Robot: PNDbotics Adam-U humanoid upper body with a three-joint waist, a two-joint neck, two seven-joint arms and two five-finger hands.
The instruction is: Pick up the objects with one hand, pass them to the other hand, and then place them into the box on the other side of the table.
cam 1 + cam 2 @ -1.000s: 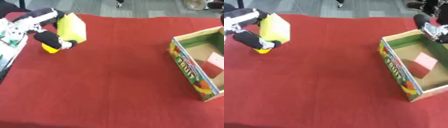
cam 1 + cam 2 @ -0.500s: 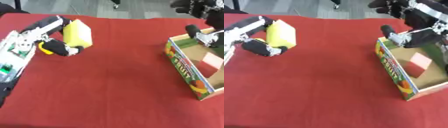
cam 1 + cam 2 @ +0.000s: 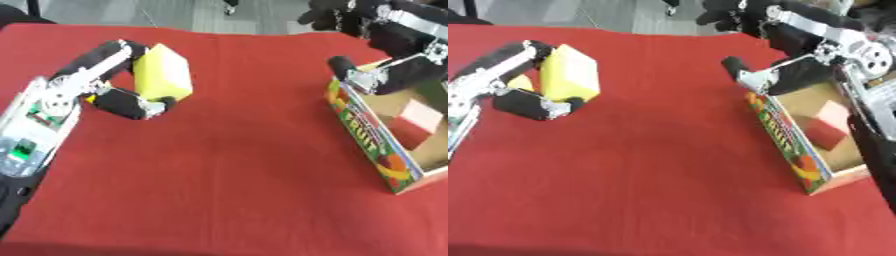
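Upper left of the frame: the left robot hand (image 3: 112, 80) is seen curled round a yellow block (image 3: 163, 73), fingers over the block's far side and thumb under its near side. The block is held tilted, above the red worktop (image 3: 227, 170); contact with the cloth cannot be confirmed. A small yellow-orange patch is visible behind the hand, beside the block; its nature cannot be made out.

Centre of the frame: only bare red worktop is seen between the 2 hands.

Upper right of the frame: the right robot hand (image 3: 772, 55) is positioned over the far left corner of the cardboard box (image 3: 785, 137). Its thumb is stretched toward the centre of the frame and its fingers are spread at the top edge; nothing is held in it. Whether the hand touches the box rim cannot be told.

Right edge: the box is open at the top, with fruit print on its outer wall. 1 pink-red block (image 3: 826, 124) is seen lying inside on the box floor.
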